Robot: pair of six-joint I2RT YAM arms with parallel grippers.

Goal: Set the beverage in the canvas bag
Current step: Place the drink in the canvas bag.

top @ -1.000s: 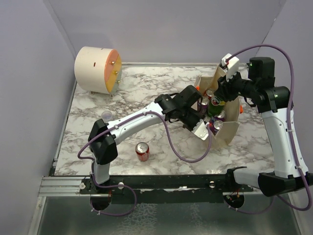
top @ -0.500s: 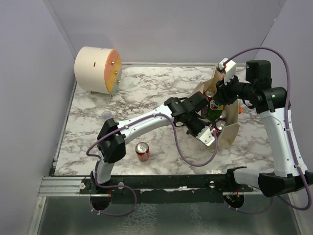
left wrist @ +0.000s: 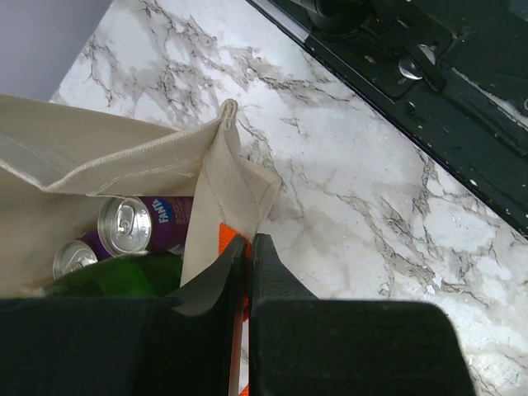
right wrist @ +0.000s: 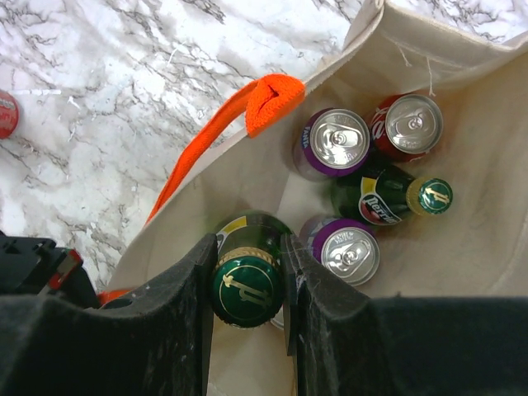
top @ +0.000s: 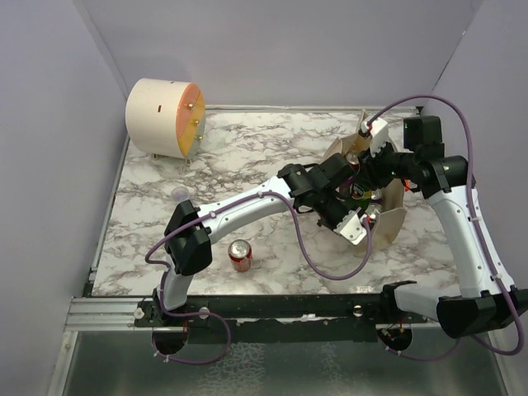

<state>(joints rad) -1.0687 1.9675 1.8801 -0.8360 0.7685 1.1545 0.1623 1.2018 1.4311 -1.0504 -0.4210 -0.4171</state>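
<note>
Holds the green glass bottle (right wrist: 245, 289), pinched at the neck in the right gripper (right wrist: 249, 241), deeper inside the beige canvas tote bag (right wrist: 470, 214) than a second ago, left gripper (left wrist: 250, 241) clamped on the bag's rim, soda cans (right wrist: 334, 142) crowding close, white marble tabletop (left wrist: 346, 190) open beyond.

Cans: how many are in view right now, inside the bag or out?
5. Inside the canvas bag: three purple cans and a red can. A loose red can stands on the table. Others may be hidden.
</note>
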